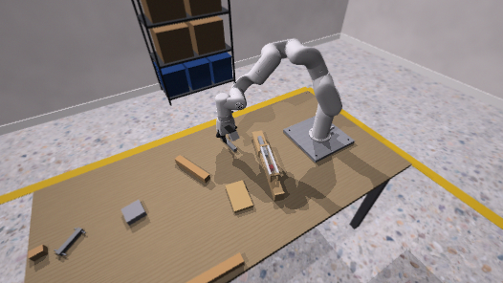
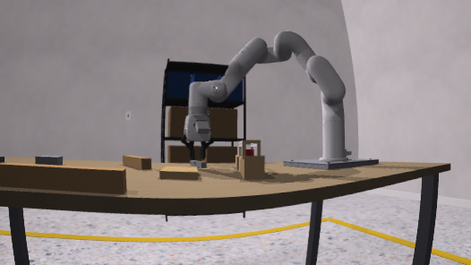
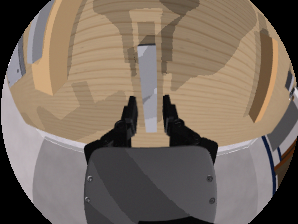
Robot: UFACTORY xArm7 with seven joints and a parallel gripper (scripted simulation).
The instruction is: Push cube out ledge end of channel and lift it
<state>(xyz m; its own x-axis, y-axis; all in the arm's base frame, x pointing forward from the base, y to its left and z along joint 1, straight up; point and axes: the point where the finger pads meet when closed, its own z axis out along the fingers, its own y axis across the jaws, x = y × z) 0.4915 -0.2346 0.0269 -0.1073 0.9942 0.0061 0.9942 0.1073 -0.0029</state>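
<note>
The narrow wooden channel (image 1: 269,163) lies on the table left of the arm's base, with the red cube (image 1: 271,166) inside it near its middle. The cube also shows in the exterior view (image 2: 250,152), behind a wooden end piece of the channel (image 2: 251,166). A short grey stick (image 1: 231,144) lies flat on the table left of the channel. My gripper (image 1: 224,136) points down just above the stick's far end, fingers partly open and empty. In the wrist view the stick (image 3: 149,76) runs away from between my fingertips. In the side view my fingers (image 2: 197,154) hang just over the stick (image 2: 198,164).
A flat wooden slab (image 1: 239,196) and a wooden block (image 1: 192,168) lie near the stick. Further left are a grey block (image 1: 133,211), a grey bar (image 1: 70,241) and a small wooden block (image 1: 36,251). A long wooden beam (image 1: 215,272) lies at the front edge. The base plate (image 1: 317,139) is to the right.
</note>
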